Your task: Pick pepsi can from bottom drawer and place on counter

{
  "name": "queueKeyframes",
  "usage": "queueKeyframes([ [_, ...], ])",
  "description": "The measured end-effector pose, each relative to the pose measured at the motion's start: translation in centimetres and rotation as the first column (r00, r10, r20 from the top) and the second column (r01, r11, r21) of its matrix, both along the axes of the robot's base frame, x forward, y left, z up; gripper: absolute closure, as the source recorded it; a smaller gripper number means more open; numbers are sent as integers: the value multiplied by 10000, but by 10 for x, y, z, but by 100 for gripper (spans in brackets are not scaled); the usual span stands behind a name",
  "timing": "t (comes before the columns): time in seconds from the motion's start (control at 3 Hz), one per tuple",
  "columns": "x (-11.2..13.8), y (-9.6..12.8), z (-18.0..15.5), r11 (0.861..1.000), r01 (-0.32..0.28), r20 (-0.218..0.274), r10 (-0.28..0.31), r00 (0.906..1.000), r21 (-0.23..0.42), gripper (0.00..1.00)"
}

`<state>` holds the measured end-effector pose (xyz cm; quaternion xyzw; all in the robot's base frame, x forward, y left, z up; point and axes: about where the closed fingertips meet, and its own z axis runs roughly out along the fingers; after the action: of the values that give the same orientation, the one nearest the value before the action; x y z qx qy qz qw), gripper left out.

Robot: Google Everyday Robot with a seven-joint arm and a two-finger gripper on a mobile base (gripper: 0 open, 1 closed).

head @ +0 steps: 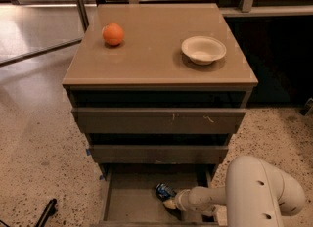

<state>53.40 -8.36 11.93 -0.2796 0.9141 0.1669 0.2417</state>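
— Where is the gripper [170, 204]?

— Low in the frame, just right of centre, down inside the bottom drawer [129, 202]. Its tip sits just below the can [165, 191], close enough that I cannot say whether they touch. It is closed, but whether it has hold of anything, I cannot tell; that end is a pale and dark blur.

— And the can?

— On the drawer floor, about midway between front and back, right of the middle. Dark blue with pale marks, too small to read.

— What is cut off?

— The white arm [259, 194] fills the lower right corner and runs out of the frame. The drawer's front edge is cut by the bottom border. A black object [47, 210] at lower left is only partly seen.

— Open room?

— The drawer floor left of the can is bare. Above, two drawers stand slightly open. On the worktop [156, 67], an orange [113, 34] lies upper left and a pale bowl [203, 50] upper right, well apart, with bare surface between them and toward the front edge.
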Motion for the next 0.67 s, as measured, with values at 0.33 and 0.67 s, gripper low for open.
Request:
queueKeyframes([
  [0.33, 22, -11, 28, 9972, -497, 109, 492, 9987, 559, 100],
  [0.67, 26, -28, 67, 9878, -1278, -84, 1290, 9916, 894, 100],
])
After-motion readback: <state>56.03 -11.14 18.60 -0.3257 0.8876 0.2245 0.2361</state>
